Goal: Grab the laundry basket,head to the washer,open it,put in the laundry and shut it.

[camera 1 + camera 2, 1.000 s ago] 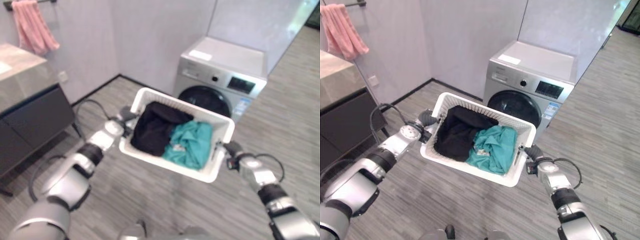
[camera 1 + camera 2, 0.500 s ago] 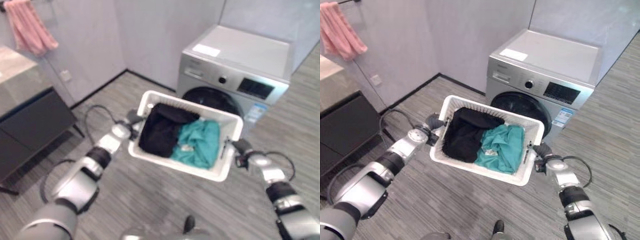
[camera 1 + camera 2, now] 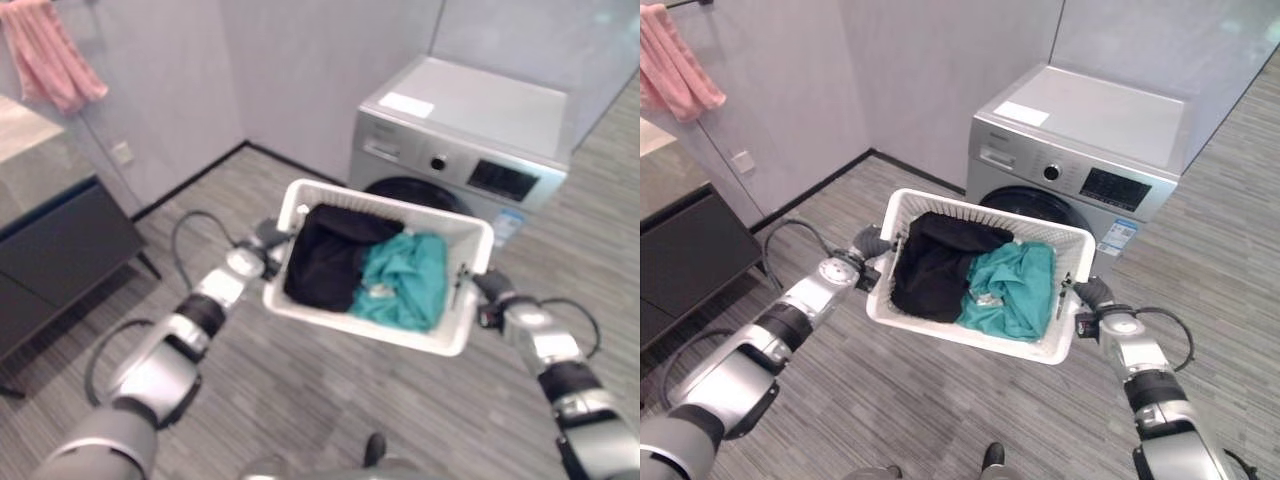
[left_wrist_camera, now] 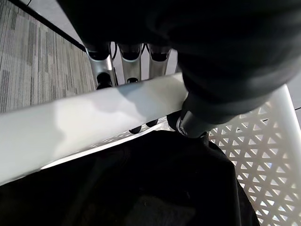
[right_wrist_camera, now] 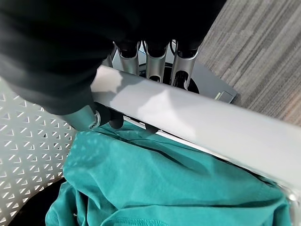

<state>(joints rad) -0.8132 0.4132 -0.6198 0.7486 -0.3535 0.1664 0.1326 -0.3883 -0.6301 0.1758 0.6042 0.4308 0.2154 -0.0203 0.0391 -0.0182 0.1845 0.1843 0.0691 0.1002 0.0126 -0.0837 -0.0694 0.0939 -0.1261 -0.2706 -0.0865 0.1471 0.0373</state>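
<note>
I hold a white laundry basket (image 3: 902, 206) in the air between both arms, just in front of the silver washer (image 3: 1090, 130). Inside lie a black garment (image 3: 930, 265) on the left and a teal garment (image 3: 1012, 290) on the right. My left hand (image 3: 868, 243) is shut on the basket's left rim (image 4: 70, 122), fingers (image 4: 104, 63) curled under it and thumb over the black cloth. My right hand (image 3: 1092, 296) is shut on the right rim (image 5: 197, 117), fingers (image 5: 155, 66) hooked round it above the teal cloth (image 5: 155, 188). The washer's round dark door (image 3: 1040, 205) is closed behind the basket.
A dark cabinet (image 3: 690, 255) with a light countertop stands at the left, a pink towel (image 3: 675, 65) hanging on the wall above it. Grey walls meet behind the washer. Striped grey floor (image 3: 1220, 260) spreads to the right and below the basket.
The view has shifted a little as I walk; the washer sits slightly closer and the basket a touch further right. Both hands keep their hold on the rims.
</note>
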